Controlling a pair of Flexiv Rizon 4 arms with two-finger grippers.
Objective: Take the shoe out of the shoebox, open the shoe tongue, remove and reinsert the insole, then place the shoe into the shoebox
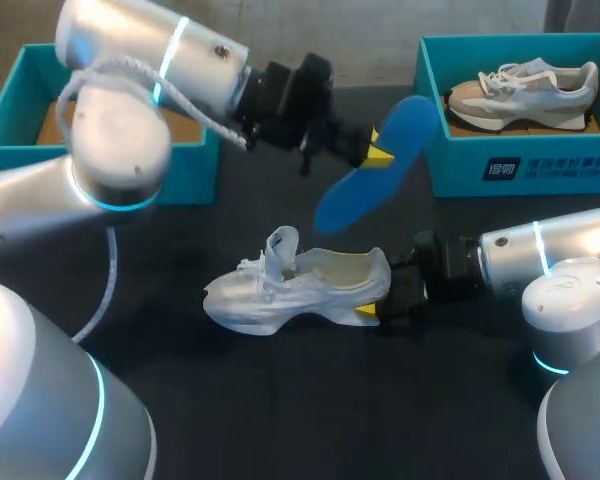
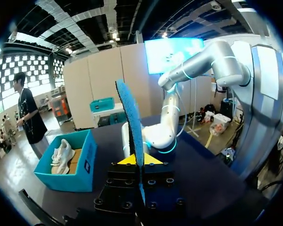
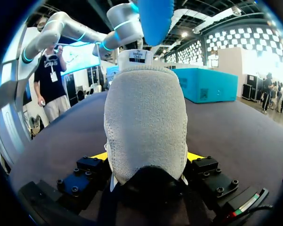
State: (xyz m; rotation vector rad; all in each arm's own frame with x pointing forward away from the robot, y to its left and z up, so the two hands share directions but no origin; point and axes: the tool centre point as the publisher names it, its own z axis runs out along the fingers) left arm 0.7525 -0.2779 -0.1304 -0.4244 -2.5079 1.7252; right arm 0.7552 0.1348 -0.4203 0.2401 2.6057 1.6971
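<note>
A white shoe (image 1: pixel 290 290) lies on the dark table, toe to the left, its tongue pulled up. My right gripper (image 1: pixel 375 310) is shut on its heel (image 3: pixel 146 122); a yellow fingertip (image 3: pixel 100 156) presses against each side of the heel. The blue insole (image 1: pixel 380 160) hangs in the air above and behind the shoe, and my left gripper (image 1: pixel 377 148) is shut on its edge. In the left wrist view the insole (image 2: pixel 132 122) stands upright between the shut fingers of the left gripper (image 2: pixel 135 160). A teal shoebox (image 1: pixel 20 140) at the back left shows only brown card inside.
A second teal shoebox (image 1: pixel 520 165) at the back right holds a grey and white sneaker (image 1: pixel 525 90); the left wrist view also shows this second shoebox (image 2: pixel 87 165). Bare dark tabletop lies in front of the white shoe.
</note>
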